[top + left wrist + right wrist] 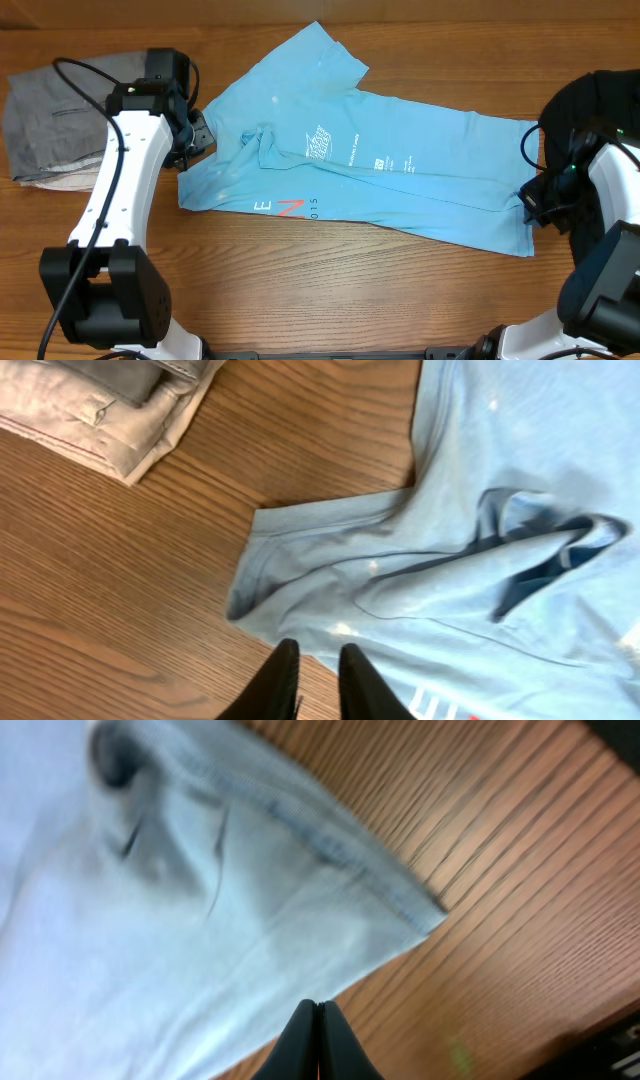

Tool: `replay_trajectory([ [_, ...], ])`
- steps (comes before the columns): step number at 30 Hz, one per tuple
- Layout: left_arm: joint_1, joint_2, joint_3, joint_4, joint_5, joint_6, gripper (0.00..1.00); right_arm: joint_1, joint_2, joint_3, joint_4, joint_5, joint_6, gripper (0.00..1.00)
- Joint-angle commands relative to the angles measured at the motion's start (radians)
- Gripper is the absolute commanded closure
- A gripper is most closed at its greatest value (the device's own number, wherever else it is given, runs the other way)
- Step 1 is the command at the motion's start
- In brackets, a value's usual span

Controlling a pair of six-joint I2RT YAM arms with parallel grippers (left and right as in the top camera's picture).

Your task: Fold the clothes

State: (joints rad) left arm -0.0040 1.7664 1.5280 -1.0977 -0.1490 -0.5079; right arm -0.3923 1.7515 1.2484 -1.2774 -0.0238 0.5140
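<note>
The clothes are one light blue T-shirt lying across the middle of the wooden table, with white print and the letters "EN" facing up and a sleeve pointing to the back. The collar area is bunched in folds. My left gripper hangs just off the shirt's left edge. Its fingers stand a little apart with only wood between them. My right gripper is at the shirt's right hem corner. There its fingertips are pressed together with no cloth between them.
A stack of folded grey and beige garments lies at the far left, showing in the left wrist view as the grey stack. A black bundle sits at the back right beside the right arm. Bare wood runs along the table's front.
</note>
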Motion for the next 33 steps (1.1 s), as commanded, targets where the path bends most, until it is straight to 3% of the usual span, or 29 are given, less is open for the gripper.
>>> replay_trajectory([
  [1,0.010,-0.003,0.012,-0.004,0.020,-0.047,0.73,0.043,-0.020,0.005,-0.007,-0.051,-0.053,0.96],
  [3,0.010,0.006,0.012,-0.001,0.019,-0.046,0.53,0.074,-0.020,-0.007,0.003,-0.105,-0.089,0.96],
  [4,0.010,0.008,0.012,0.003,0.019,-0.046,0.37,0.092,-0.020,-0.013,0.018,-0.139,-0.122,0.96],
  [5,0.010,0.012,0.012,0.007,0.019,-0.046,0.26,0.111,-0.020,-0.018,0.037,-0.174,-0.157,0.96],
  [8,0.010,0.014,0.012,0.018,0.020,-0.047,0.00,0.182,-0.020,-0.026,0.092,-0.255,-0.235,0.95],
  [18,0.010,0.014,0.012,0.026,0.019,-0.046,0.00,0.605,-0.020,-0.026,0.273,-0.300,-0.461,0.85],
  [20,0.010,0.014,0.012,0.026,0.019,-0.046,0.00,0.698,-0.020,-0.026,0.327,-0.284,-0.474,0.61],
  [21,0.010,0.014,0.012,0.026,0.019,-0.046,0.00,0.740,-0.020,-0.026,0.356,-0.285,-0.473,0.54],
  [24,0.010,0.014,0.012,0.026,0.019,-0.046,0.00,0.842,-0.020,-0.025,0.462,-0.285,-0.465,0.52],
  [27,0.010,0.014,0.012,0.026,0.019,-0.046,0.00,0.916,-0.019,-0.025,0.562,-0.266,-0.491,0.62],
  [33,0.010,0.014,0.012,0.026,0.019,-0.046,0.00,1.016,0.018,-0.025,0.635,-0.035,-0.567,0.72],
])
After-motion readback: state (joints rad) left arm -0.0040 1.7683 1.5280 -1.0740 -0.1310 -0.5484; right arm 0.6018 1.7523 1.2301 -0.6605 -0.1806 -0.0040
